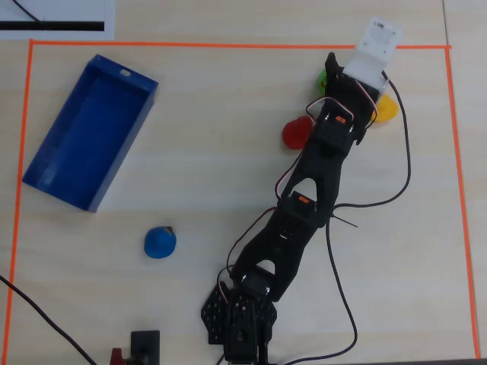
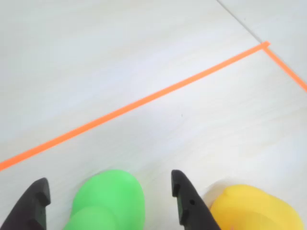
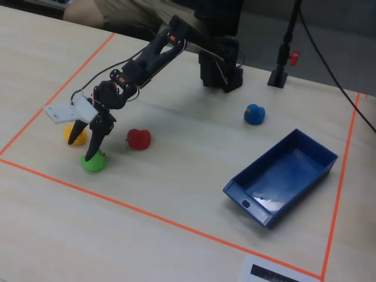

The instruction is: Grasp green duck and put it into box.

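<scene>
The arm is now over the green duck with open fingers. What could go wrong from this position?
1. The yellow duck sits right beside one of the fingers; closing or lowering the gripper may bump it.
2. The green duck is round, so the fingers may squeeze it out if they close off centre.
3. The box lies far across the table, so a weak grasp could drop the duck on the way.

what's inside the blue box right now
Nothing: the box shows only its bare blue floor in the overhead and fixed views. The green duck sits on the table between the open gripper's fingers.
</scene>
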Robot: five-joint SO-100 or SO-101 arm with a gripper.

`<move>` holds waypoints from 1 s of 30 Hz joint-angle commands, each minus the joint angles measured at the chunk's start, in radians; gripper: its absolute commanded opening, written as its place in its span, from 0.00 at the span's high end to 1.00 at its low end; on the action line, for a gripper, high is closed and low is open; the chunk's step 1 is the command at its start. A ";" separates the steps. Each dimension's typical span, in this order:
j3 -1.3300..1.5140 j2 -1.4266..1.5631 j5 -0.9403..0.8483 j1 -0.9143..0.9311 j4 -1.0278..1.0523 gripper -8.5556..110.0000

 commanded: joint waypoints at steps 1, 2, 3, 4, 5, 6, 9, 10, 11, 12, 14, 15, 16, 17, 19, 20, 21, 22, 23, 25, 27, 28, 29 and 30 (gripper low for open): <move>-0.048 0.011 0.008 0.000 -0.012 0.64; -0.046 0.006 0.009 -0.003 -0.002 0.64; -0.046 0.005 0.011 -0.008 0.015 0.64; -0.038 0.005 0.015 -0.011 0.021 0.64; -0.029 0.003 0.018 -0.015 0.021 0.64; -0.023 0.000 0.023 -0.020 0.021 0.64; -0.018 -0.011 0.040 -0.031 0.021 0.64; -0.018 -0.015 0.044 -0.034 0.023 0.64; -0.018 -0.018 0.049 -0.037 0.025 0.64; -0.020 -0.023 0.052 -0.040 0.029 0.64; -0.020 -0.032 0.057 -0.044 0.034 0.64; -0.020 -0.038 0.060 -0.046 0.034 0.64; -0.018 -0.044 0.061 -0.049 0.035 0.64; -0.018 -0.051 0.063 -0.051 0.035 0.65; -0.020 -0.063 0.067 -0.054 0.035 0.65; -0.023 -0.071 0.072 -0.055 0.035 0.65; -0.026 -0.078 0.074 -0.055 0.035 0.65; -0.031 -0.087 0.074 -0.055 0.035 0.65; -0.035 -0.097 0.075 -0.055 0.035 0.65; -0.052 -0.120 0.075 -0.052 0.035 0.65; -0.077 -0.144 0.075 -0.046 0.040 0.65; -0.086 -0.155 0.075 -0.043 0.043 0.65; -0.089 -0.160 0.071 -0.040 0.043 0.65; -0.089 -0.164 0.064 -0.037 0.048 0.68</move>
